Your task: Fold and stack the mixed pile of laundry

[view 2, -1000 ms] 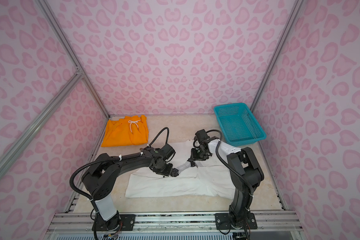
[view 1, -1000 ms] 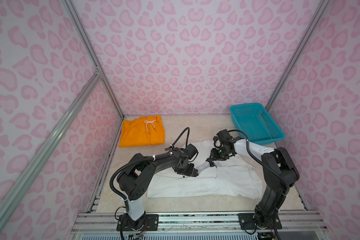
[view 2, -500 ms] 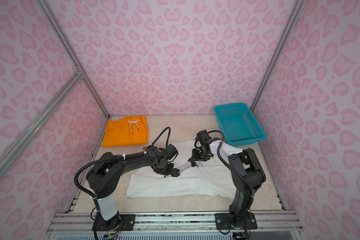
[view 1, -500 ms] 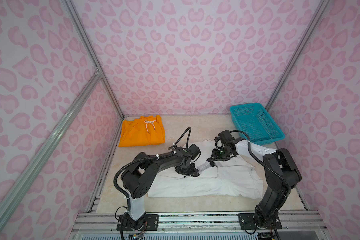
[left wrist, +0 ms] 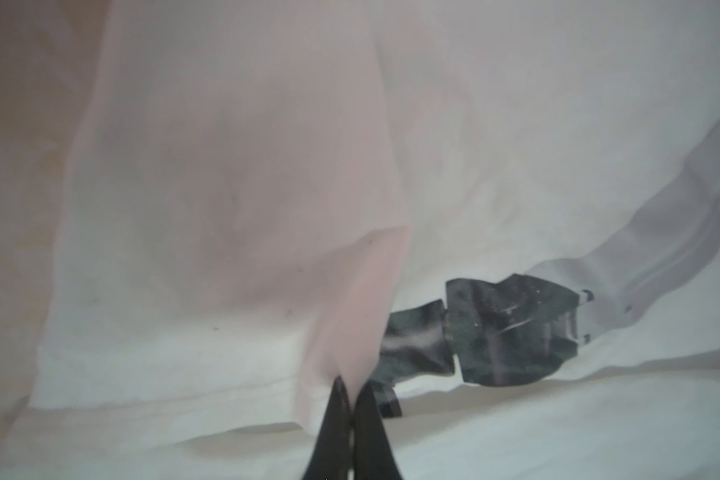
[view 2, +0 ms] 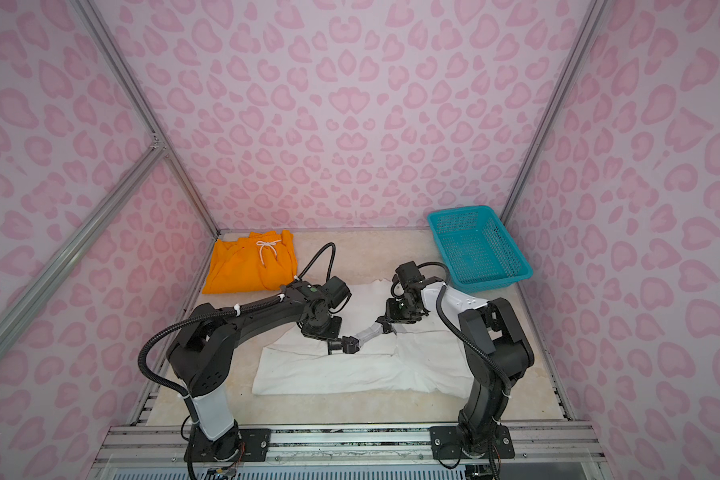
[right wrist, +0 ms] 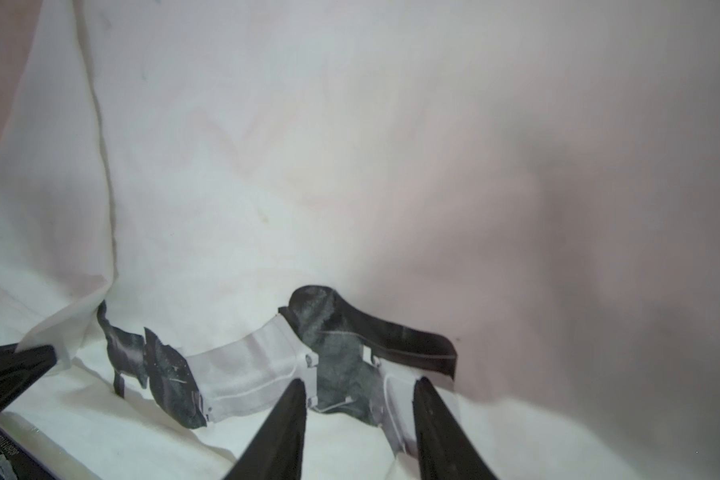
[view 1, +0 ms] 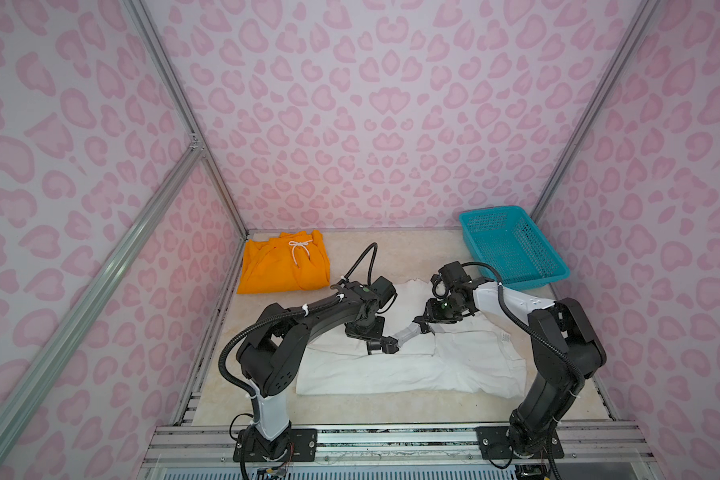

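The white T-shirt (view 1: pixel 454 365) (view 2: pixel 371 370) lies spread across the middle of the mat, with a strip of its black-grey print (view 1: pixel 404 334) (left wrist: pixel 512 332) (right wrist: pixel 242 374) showing at a lifted fold. My left gripper (view 1: pixel 376 345) (view 2: pixel 334 345) (left wrist: pixel 352 388) is shut on a pinch of that fold's white cloth, right beside the print. My right gripper (view 1: pixel 427 328) (view 2: pixel 387 326) (right wrist: pixel 360 382) is open just to the right, its two fingers standing apart over the printed strip. The folded orange shorts (view 1: pixel 285 266) (view 2: pixel 252 264) lie at the back left, untouched.
A teal perforated basket (view 1: pixel 512 249) (view 2: pixel 476 249) stands at the back right, close behind the right arm. Pink patterned walls with metal frame posts close in the mat on three sides. Both arm bases sit on the front rail.
The left gripper's jaws have closed on the shirt's fold next to the print. The right gripper has stayed open in the same place.
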Robot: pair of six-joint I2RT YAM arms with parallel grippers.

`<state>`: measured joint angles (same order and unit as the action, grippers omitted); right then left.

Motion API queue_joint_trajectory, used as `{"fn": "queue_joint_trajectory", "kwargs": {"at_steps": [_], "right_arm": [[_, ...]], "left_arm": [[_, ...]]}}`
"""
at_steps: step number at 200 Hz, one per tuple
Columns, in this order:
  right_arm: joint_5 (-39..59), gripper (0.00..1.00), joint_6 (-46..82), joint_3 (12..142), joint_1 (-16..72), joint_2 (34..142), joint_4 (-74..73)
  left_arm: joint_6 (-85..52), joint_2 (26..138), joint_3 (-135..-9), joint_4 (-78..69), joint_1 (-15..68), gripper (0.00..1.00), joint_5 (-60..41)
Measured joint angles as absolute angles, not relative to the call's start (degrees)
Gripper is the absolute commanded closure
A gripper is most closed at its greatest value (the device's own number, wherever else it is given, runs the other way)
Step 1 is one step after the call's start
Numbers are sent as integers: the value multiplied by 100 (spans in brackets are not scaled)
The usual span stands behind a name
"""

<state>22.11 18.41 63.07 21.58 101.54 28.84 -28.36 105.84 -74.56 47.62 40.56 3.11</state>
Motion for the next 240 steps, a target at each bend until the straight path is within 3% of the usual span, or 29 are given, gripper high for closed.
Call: {"fn": "queue_joint_trajectory", "kwargs": {"at_steps": [131,178,240], "right_arm": [[1417,54,1400,7426,1900,10481,3535],[998,43,1229,7966,1479,10796,3684],[1072,43,917,8980,1055,11948,4012]], "left_arm": [[-1837,10696,-8698,4895,1334,97,757],[-1787,10847,-8864,4890,770,97,834],[-1634,10982,-8892,4856,558,97,727]]}}
